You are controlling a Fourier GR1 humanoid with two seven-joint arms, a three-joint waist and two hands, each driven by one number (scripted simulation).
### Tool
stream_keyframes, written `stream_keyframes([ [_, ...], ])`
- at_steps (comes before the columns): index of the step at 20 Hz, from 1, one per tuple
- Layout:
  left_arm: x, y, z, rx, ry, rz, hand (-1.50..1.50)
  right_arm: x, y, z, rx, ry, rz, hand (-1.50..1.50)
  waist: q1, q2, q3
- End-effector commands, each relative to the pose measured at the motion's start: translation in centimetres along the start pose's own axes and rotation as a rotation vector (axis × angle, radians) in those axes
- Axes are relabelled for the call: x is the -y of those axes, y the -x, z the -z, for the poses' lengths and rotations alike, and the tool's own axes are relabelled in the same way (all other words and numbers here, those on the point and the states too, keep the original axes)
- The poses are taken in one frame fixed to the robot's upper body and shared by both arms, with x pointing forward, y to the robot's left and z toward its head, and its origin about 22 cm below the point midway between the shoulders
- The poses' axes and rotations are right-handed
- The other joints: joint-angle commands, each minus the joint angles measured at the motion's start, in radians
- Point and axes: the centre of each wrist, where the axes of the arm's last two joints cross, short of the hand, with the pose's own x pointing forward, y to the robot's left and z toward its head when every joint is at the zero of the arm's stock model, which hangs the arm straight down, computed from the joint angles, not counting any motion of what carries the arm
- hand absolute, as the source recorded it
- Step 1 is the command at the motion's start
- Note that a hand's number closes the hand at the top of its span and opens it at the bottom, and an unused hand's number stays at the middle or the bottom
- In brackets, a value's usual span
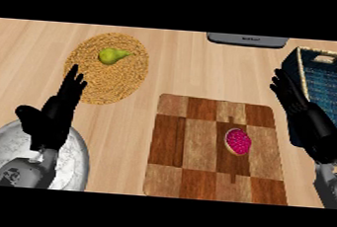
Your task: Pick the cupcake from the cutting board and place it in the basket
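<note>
As right hand (311, 124) hangs empty, fingers straight, cupcake (237, 141) sits apart, down-left of fingertips; approach from above, close round its base.

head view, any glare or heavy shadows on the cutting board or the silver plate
In the head view the cutting board is evenly lit, with no glare around the cupcake; the silver plate shows mottled bright reflections; both the left hand and right hand read as near-black shapes, with little surface detail.
</note>
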Motion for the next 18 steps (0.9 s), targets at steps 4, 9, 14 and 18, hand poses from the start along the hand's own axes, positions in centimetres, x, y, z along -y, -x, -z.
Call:
stream_keyframes([
  [4, -2.2, -1.2, 1.0, 0.128, 0.162, 0.117, 0.00, 3.5, 0.0, 3.1, 0.098, -0.166, 0.076, 1.50, 0.003, -0.025, 0.008],
  [9, -1.8, -1.5, 0.8, 0.162, 0.291, 0.134, 0.00, -4.5, 1.0, 2.5, 0.403, -0.519, 0.185, 1.50, 0.004, -0.027, 0.010],
  [14, -3.5, -1.4, 0.8, 0.157, 0.287, 0.118, 0.00, -11.8, 2.6, -1.5, 0.425, -0.339, -0.085, -1.50, -0.031, -0.042, 0.007],
  [18, -3.0, -0.7, 1.1, 0.160, 0.260, 0.134, 0.00, -8.7, -0.9, -0.1, 0.349, -0.187, -0.353, -1.50, -0.051, -0.045, 0.004],
])
